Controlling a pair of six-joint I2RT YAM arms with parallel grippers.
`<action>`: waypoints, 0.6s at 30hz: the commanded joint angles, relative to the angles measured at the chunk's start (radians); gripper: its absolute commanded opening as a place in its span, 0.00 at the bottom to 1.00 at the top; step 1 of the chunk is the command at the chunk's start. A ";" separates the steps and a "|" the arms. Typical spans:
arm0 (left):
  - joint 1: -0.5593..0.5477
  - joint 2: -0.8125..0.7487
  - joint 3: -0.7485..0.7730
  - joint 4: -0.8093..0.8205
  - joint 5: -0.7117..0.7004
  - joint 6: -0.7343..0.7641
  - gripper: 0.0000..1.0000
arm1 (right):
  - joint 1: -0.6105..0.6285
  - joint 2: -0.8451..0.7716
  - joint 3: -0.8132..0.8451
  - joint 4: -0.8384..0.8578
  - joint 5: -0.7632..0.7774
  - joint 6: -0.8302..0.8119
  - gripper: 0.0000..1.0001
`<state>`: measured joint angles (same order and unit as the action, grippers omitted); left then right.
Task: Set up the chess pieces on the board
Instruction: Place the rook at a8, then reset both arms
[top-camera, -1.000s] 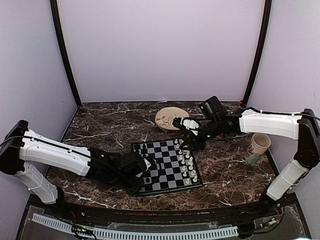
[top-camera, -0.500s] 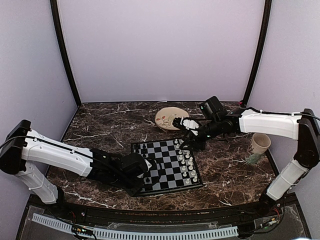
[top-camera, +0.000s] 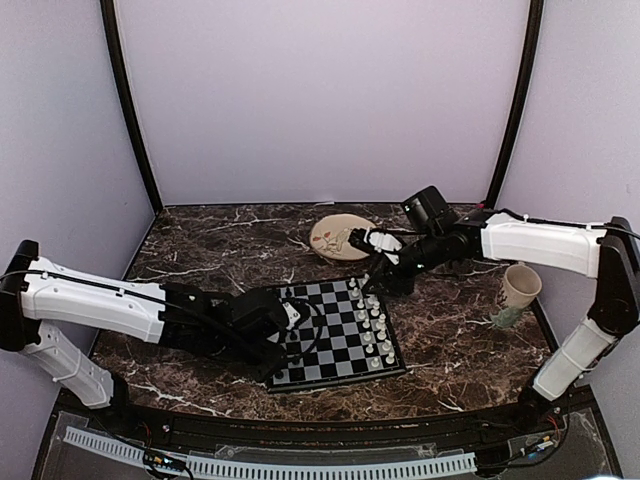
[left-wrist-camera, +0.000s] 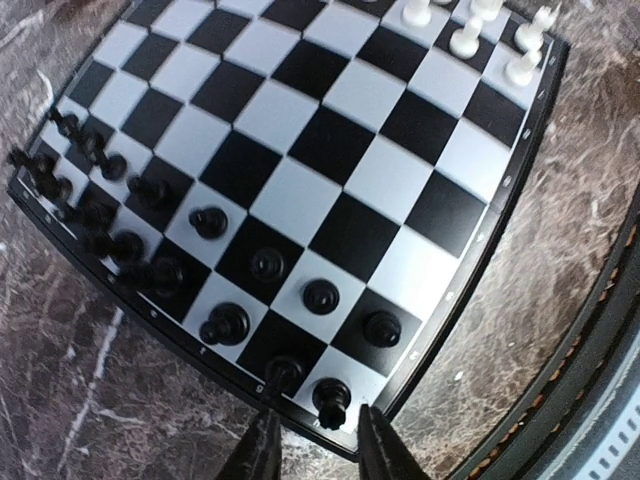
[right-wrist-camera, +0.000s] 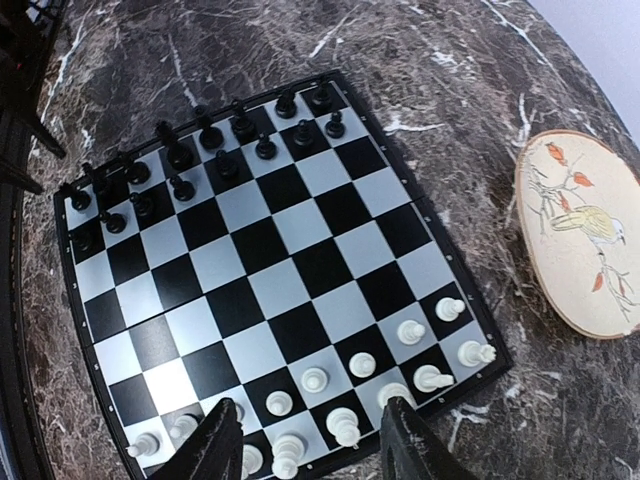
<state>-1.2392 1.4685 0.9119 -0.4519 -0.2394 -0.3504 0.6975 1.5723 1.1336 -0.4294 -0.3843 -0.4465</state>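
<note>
The board (top-camera: 335, 335) lies at the middle of the table. Black chess pieces (left-wrist-camera: 150, 190) fill the two rows on its left side, and white chess pieces (right-wrist-camera: 345, 385) line its right side. My left gripper (left-wrist-camera: 316, 418) hangs low over the board's near left corner (top-camera: 293, 322). It is open, and a black piece (left-wrist-camera: 333, 398) stands free on the corner square just beyond its fingertips. My right gripper (right-wrist-camera: 311, 405) hovers open above the white rows (top-camera: 372, 280) with nothing held.
A round beige plate (top-camera: 341, 236) with a bird painted on it (right-wrist-camera: 585, 235) lies behind the board. At the right of the table stands a pale cup (top-camera: 517, 292). The tabletop is dark marble, with a black rail along its near edge.
My left gripper's jaws have parted, leaving the black piece standing on the corner square, and the left wrist has shifted slightly. The right gripper has drifted a little toward the back.
</note>
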 joint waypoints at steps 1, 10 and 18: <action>0.018 -0.111 0.114 -0.053 -0.042 0.102 0.30 | -0.079 -0.085 0.098 -0.037 0.024 0.023 0.48; 0.295 -0.162 0.340 0.007 -0.020 0.377 0.44 | -0.308 -0.282 0.152 0.011 0.216 0.151 0.62; 0.560 -0.066 0.471 0.163 -0.035 0.387 0.77 | -0.395 -0.428 0.127 0.134 0.496 0.314 1.00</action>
<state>-0.7662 1.3560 1.3270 -0.3649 -0.2527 0.0189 0.3069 1.1965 1.2625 -0.3904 -0.0662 -0.2302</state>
